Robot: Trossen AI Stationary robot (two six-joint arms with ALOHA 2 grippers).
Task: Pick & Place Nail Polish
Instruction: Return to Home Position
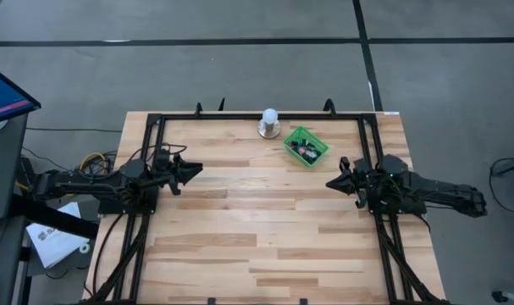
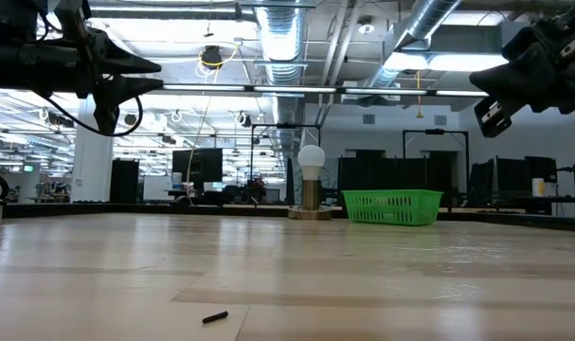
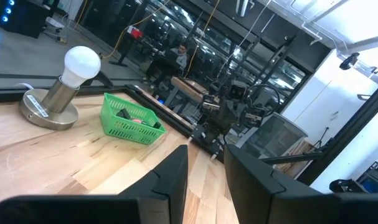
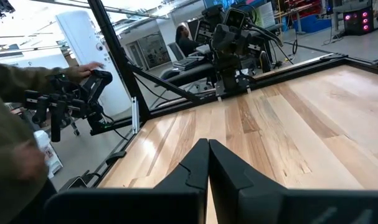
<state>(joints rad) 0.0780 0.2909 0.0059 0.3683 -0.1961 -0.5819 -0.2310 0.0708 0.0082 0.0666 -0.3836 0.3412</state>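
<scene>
Green lattice bin [image 3: 123, 129]; pink, dark nail polish [image 3: 134, 116]; white bulb [image 3: 83, 62]; pale plank table [image 3: 51, 163].

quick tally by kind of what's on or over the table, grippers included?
Green bin: 1
White-domed object on a metal base: 1
Small dark item lying loose on the table: 1
Grippers: 2 (left gripper, right gripper, both raised)
Nail polish bottles: several in the bin, too small to count
Total: 5, plus the bottles
</scene>
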